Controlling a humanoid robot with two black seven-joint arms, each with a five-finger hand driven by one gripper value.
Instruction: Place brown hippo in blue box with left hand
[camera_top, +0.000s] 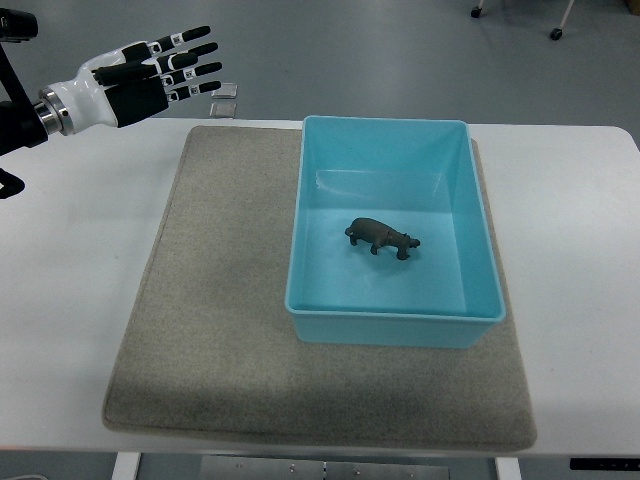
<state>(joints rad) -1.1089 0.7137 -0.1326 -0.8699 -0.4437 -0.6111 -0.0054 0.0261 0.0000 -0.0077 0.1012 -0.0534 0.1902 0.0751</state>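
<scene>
Brown hippo (382, 237) stands upright inside blue box (394, 322); left hand (150, 76) (fingers spread, empty) hovers well apart. Best practice: retreat clear of the rim.

Brown hippo (382, 237) upright inside blue box (310, 220)

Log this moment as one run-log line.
left hand: open, raised, top left | brown hippo: standing in blue box | mat: under box
</scene>
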